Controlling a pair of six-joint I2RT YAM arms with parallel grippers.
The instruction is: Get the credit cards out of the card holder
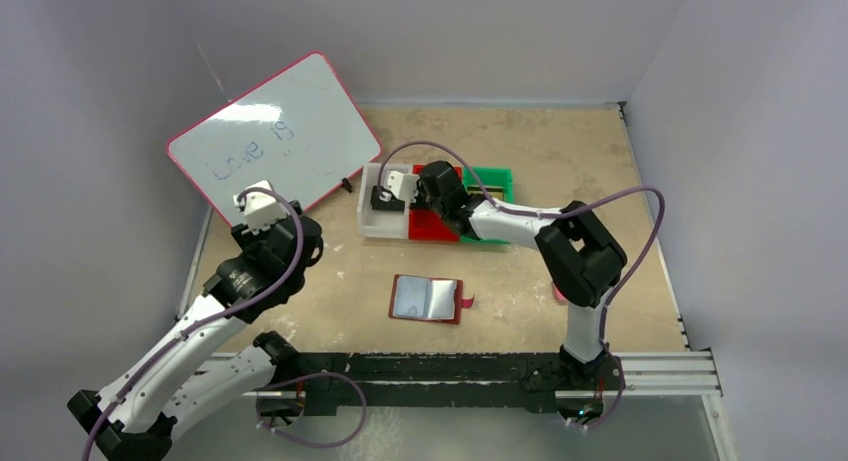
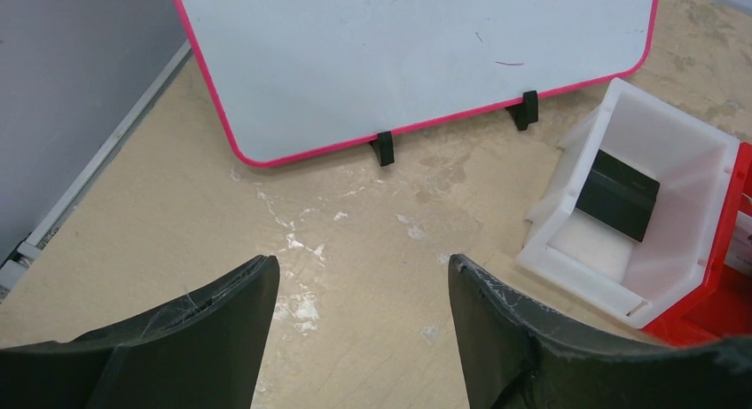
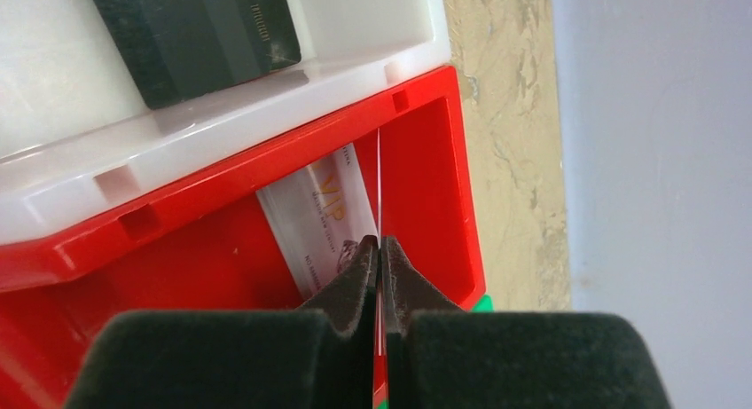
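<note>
Card holder [image 1: 428, 299] lies open flat, dark red, glossy inside.

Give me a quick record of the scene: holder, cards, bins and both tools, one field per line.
card holder: lying open on the table
black card: in white bin
pale VIP card: in red bin
right tool: shut on thin card, edge-on, over red bin
left tool: open, empty, above table by whiteboard
</note>
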